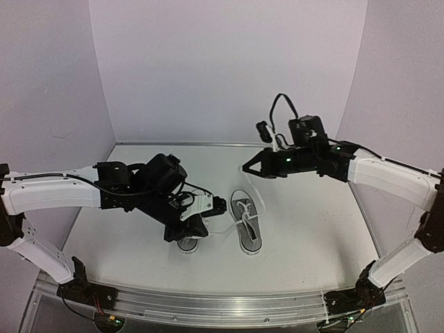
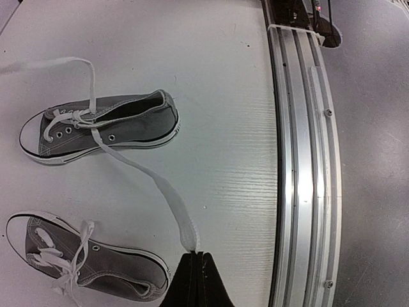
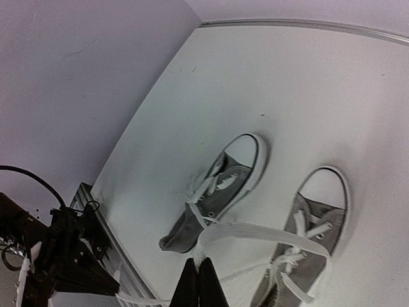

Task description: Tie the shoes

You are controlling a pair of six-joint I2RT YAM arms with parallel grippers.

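Jaws of the left gripper (image 2: 193,257) pinch one lace end (image 2: 185,227), and the right gripper (image 3: 197,265) pinches the other lace (image 3: 268,231). Both run to the right-hand shoe (image 1: 248,232), just right of its mate (image 1: 187,243). Crossing them wants even, gentle tension, lest the light shoe drag.

I can read no text, number or brand on any of my three feeds. The shoe (image 2: 105,125) farther from the left hand's camera has a small dark mark (image 2: 176,127) on its heel rubber, too small for me to read.
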